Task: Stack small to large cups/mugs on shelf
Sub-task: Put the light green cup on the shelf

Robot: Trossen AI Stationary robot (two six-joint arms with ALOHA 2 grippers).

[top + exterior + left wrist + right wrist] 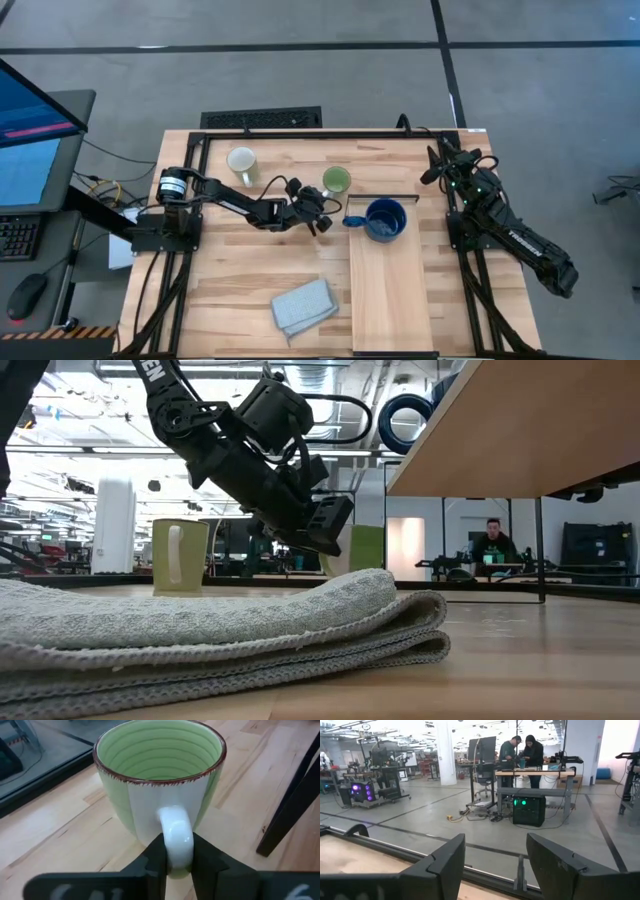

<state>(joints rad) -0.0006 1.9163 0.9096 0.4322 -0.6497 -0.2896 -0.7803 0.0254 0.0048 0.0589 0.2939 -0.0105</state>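
A light green mug point(336, 180) stands upright on the table just beyond the shelf's far end; it fills the left wrist view point(160, 775). My left gripper point(322, 208) is shut on its white handle. A dark blue mug point(386, 219) stands on the light-wood shelf point(385, 290) at its far end. A cream mug point(242, 162) stands on the table at the far left. My right gripper point(495, 865) is open and empty at the table's far right corner, pointing out into the room. My left gripper pinches the green mug's white handle point(176, 839) between its two fingers point(156, 860). The fingers come slanting down from the table's near left side. The mug stands upright with its bottom on the table.
A folded grey-blue cloth point(304, 307) lies near the table's front edge, left of the shelf. The shelf's thin dark metal edge point(380, 198) and a dark leg point(290, 805) stand right beside the green mug. A person sits in the room beyond point(490, 540).
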